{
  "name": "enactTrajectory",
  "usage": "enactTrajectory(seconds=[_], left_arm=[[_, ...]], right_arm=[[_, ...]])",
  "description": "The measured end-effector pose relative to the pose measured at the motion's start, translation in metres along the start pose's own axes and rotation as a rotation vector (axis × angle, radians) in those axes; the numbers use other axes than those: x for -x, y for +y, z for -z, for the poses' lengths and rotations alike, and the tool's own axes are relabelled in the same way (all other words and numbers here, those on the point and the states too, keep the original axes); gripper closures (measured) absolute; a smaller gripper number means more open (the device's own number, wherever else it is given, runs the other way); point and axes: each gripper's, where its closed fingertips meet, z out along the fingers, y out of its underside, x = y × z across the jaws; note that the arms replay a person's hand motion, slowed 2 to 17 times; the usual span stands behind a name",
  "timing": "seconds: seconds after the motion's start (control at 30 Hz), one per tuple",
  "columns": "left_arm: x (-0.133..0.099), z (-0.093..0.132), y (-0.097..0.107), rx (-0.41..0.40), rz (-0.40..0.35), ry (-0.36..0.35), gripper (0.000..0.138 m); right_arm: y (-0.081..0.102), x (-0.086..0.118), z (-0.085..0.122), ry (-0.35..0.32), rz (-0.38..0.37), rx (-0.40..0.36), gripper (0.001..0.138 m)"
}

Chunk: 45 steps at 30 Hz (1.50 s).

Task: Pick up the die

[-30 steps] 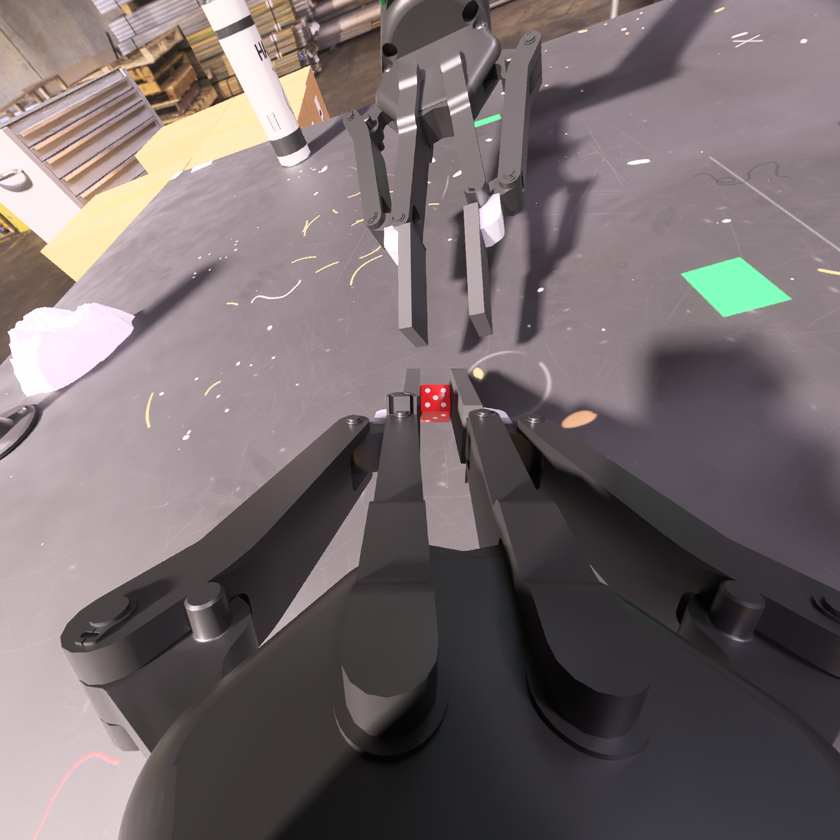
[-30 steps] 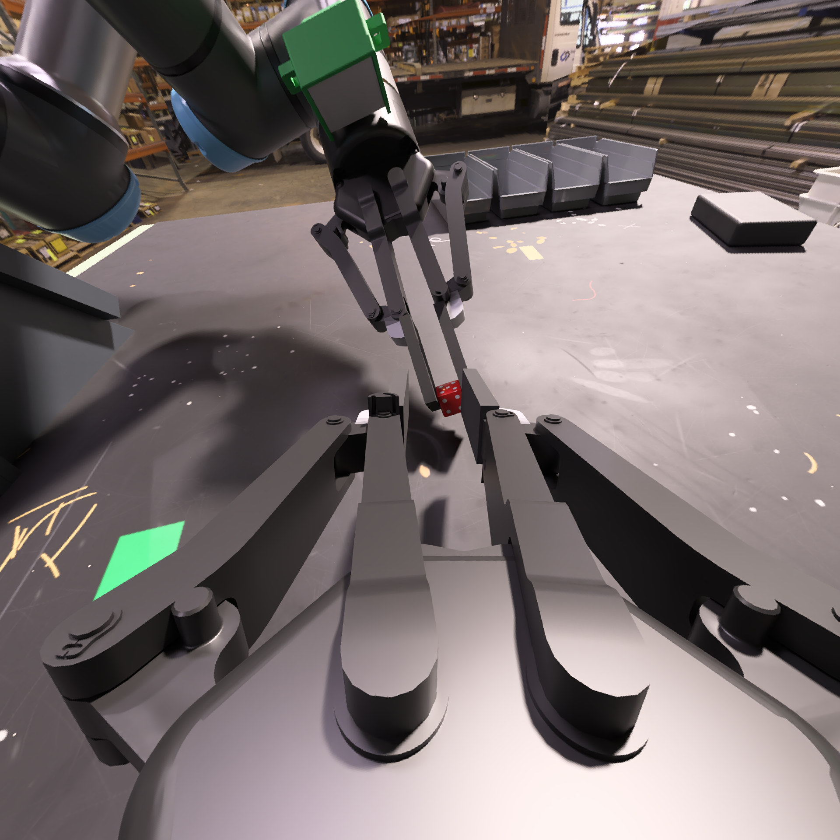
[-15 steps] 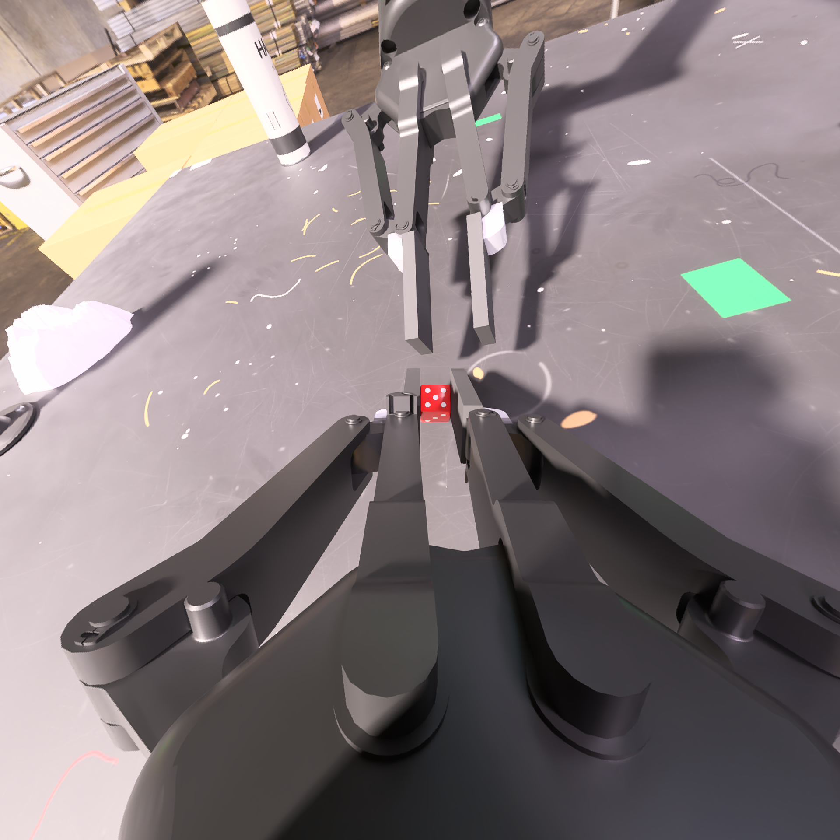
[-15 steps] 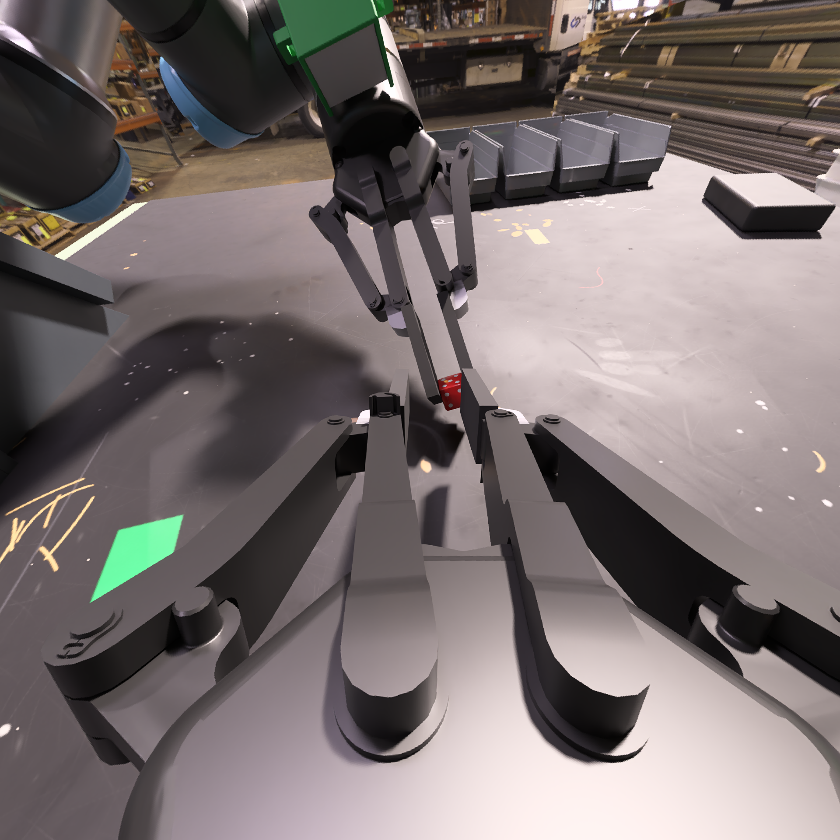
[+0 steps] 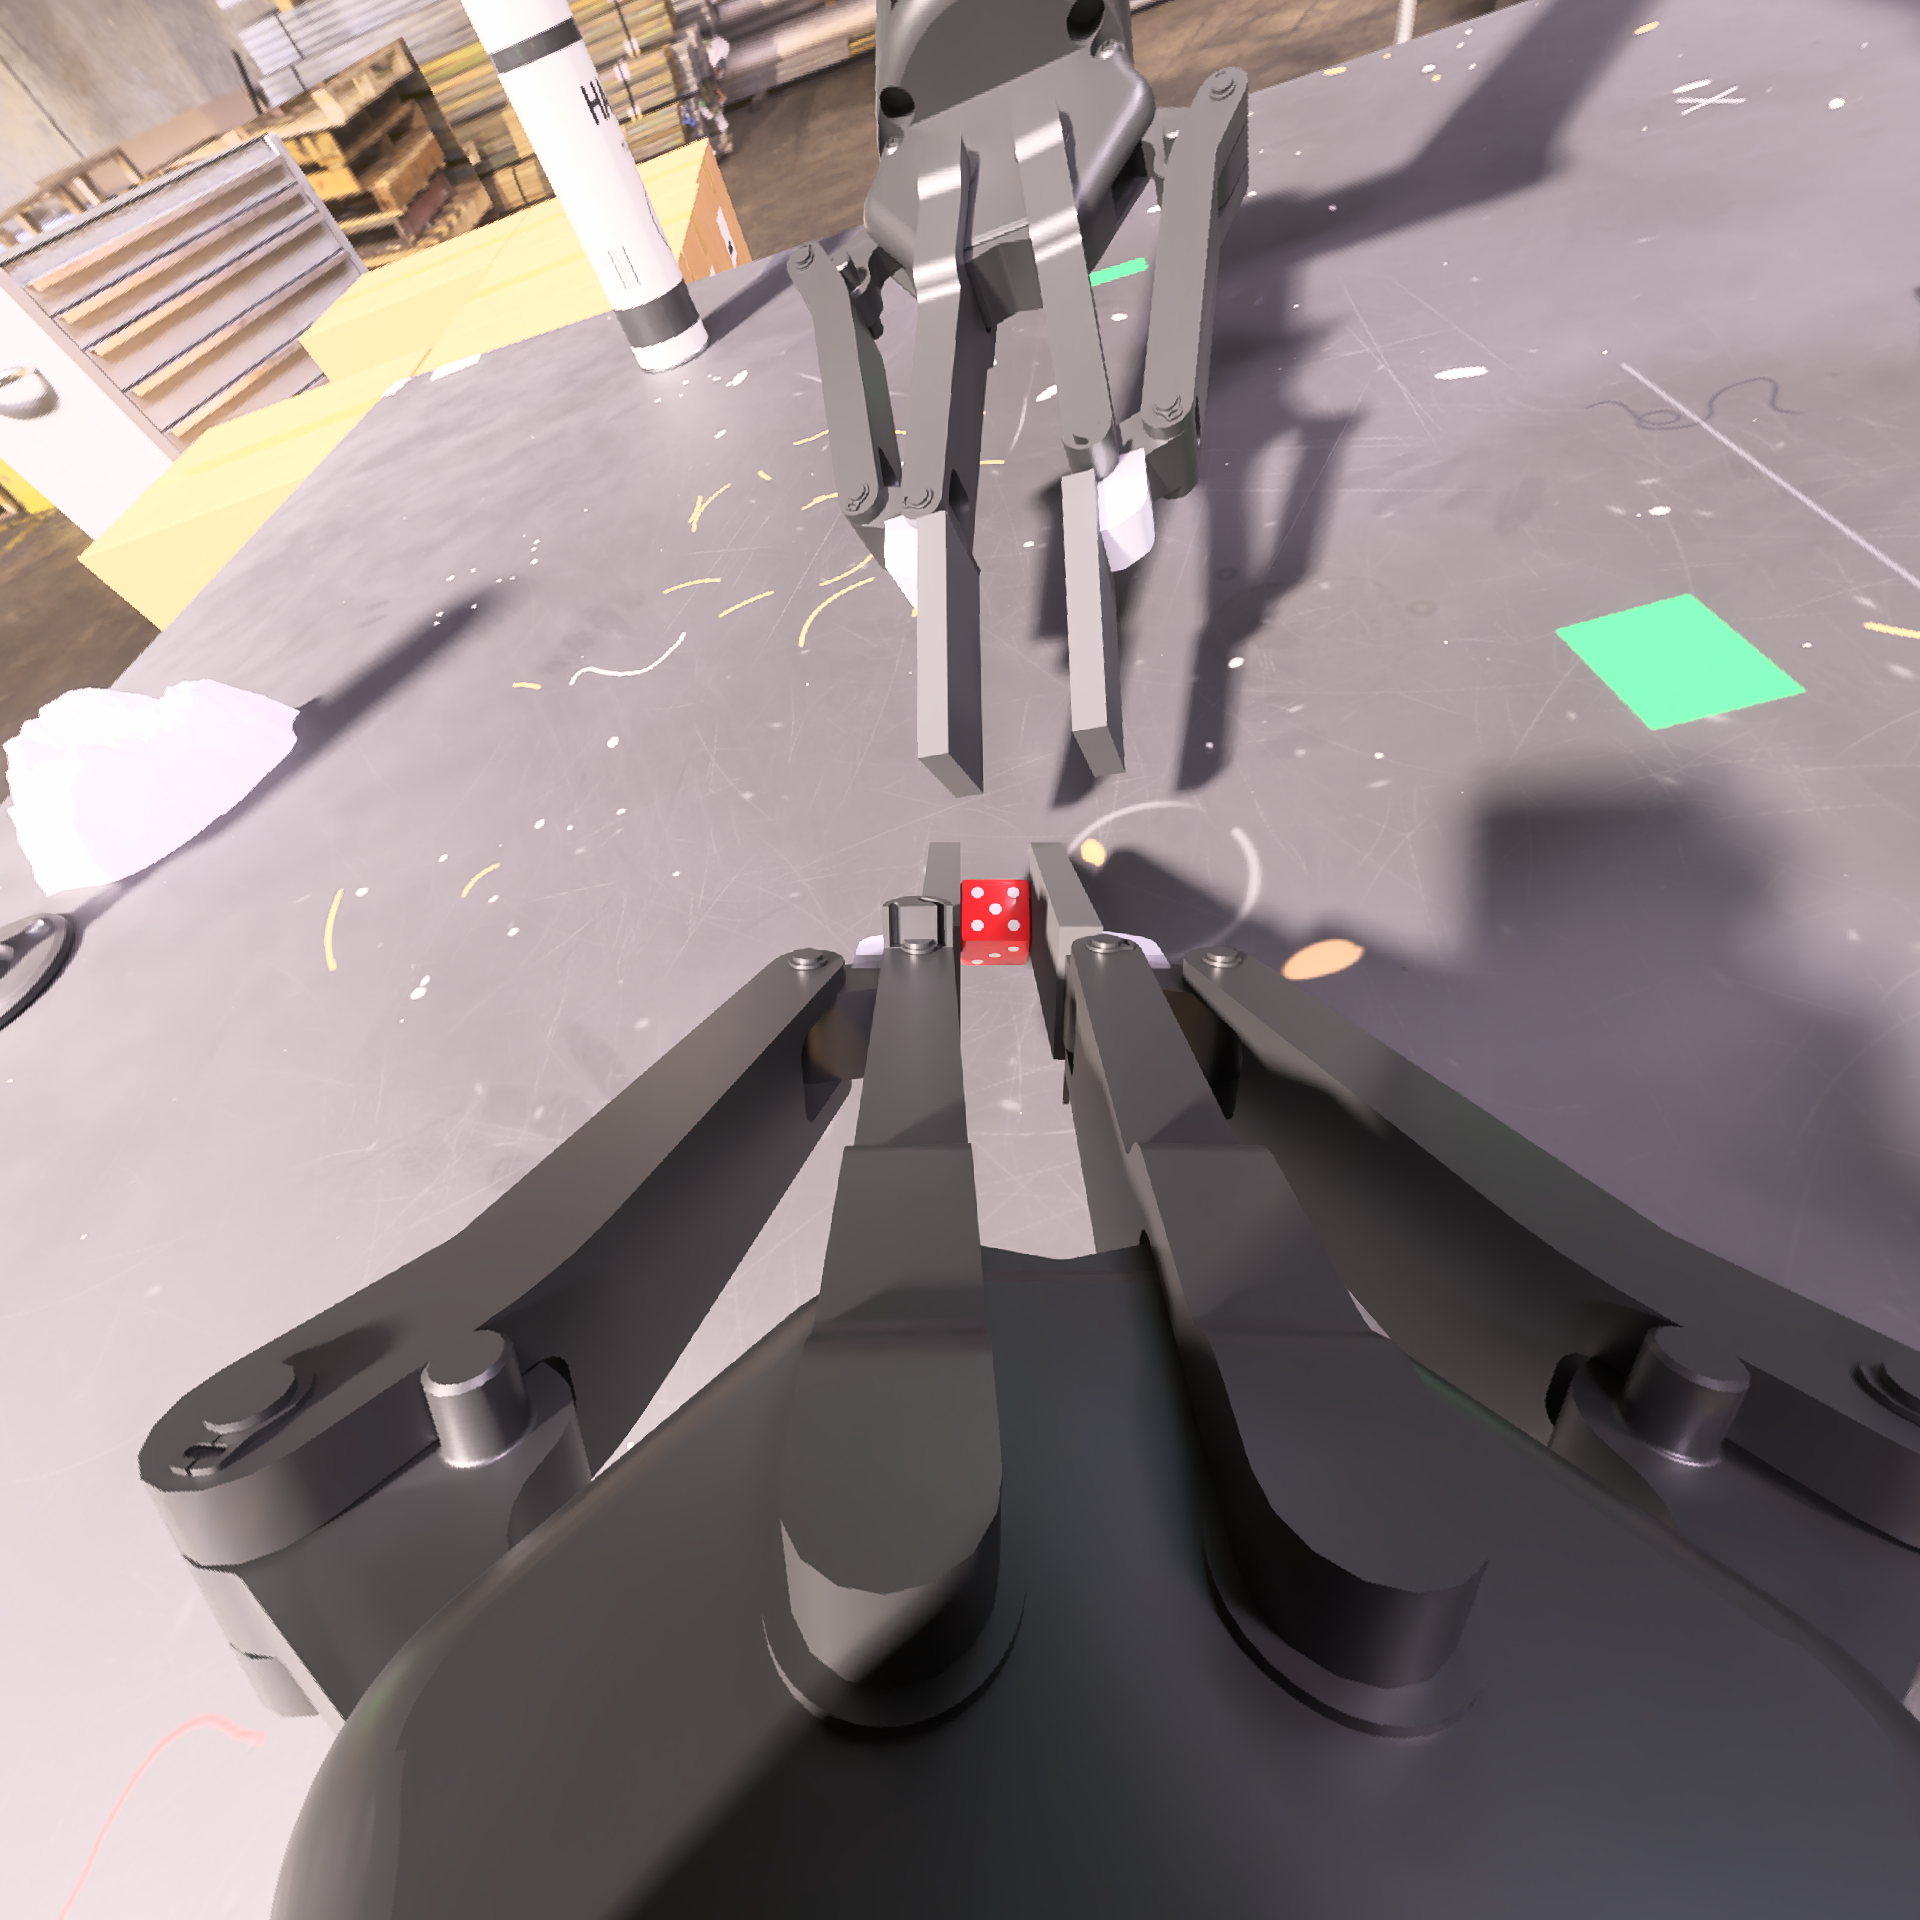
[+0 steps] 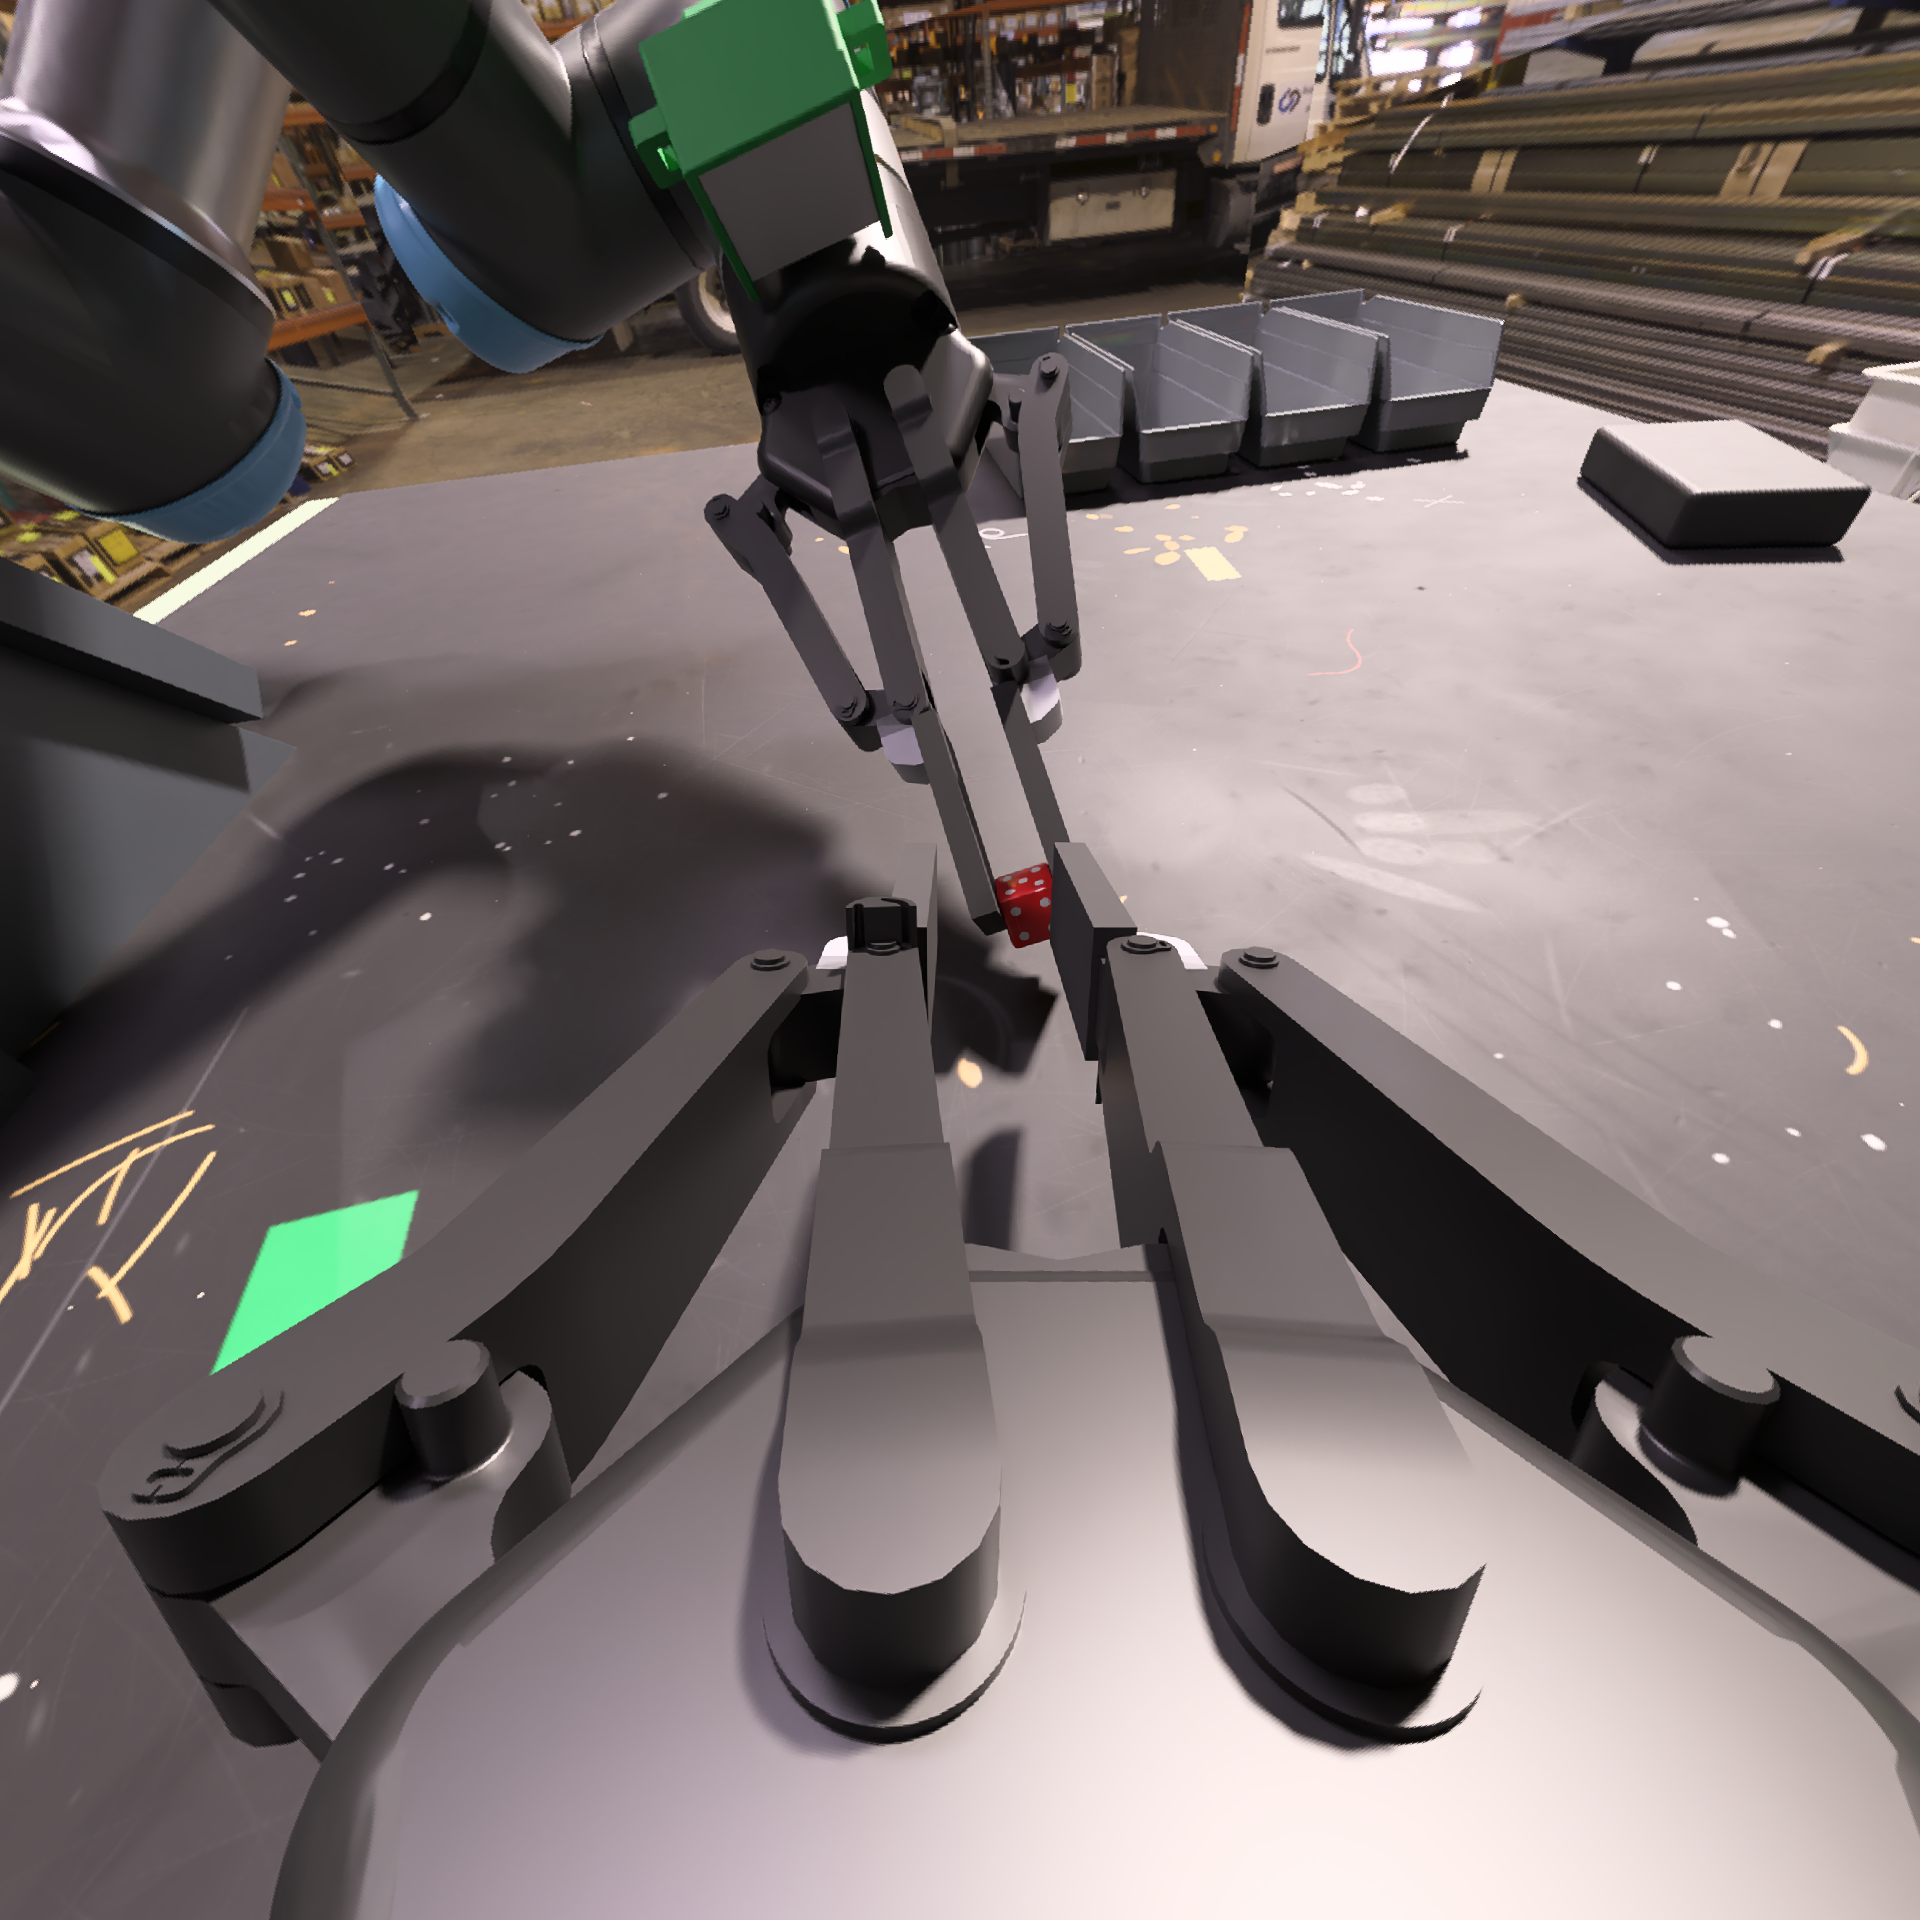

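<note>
The red die (image 5: 994,912) with white pips is pinched between the fingertips of my left gripper (image 5: 995,881), which is shut on it. In the right wrist view the die (image 6: 1024,902) hangs a little above the dark table (image 6: 1455,831), with its shadow beneath it. My right gripper (image 6: 1003,894) is open and empty, and its fingertips stop a little short of the die without touching it. From the left wrist view the right gripper (image 5: 1023,764) points down just beyond the die.
A white crumpled lump (image 5: 145,769) lies at the table's left edge. A green patch (image 5: 1678,660) marks the table to the right. A white post (image 5: 592,177) stands at the far edge. Grey bins (image 6: 1278,384) and a dark flat box (image 6: 1725,483) stand at the back.
The left gripper keeps its hold on the die in the same place. The right wrist view shifted slightly and came back; the right gripper stays close to the die.
</note>
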Motion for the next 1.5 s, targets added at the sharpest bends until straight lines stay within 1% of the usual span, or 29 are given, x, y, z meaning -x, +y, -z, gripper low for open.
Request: enactTrajectory(seconds=[0.3, 1.23, 1.5], left_arm=[[-0.0001, 0.0001, 0.0000, 0.000, 0.000, 0.000, 0.121], [-0.0002, 0.0001, 0.0000, -0.001, -0.001, -0.002, 0.121], [0.0000, 0.0001, 0.0001, 0.000, 0.000, -0.002, 0.121]], right_arm=[[-0.0006, -0.0010, 0.0007, 0.001, -0.011, -0.006, 0.109], [0.0032, -0.0007, -0.0029, 0.004, -0.011, 0.033, 0.107], [0.0042, 0.0015, -0.0036, -0.010, -0.006, 0.044, 0.108]])
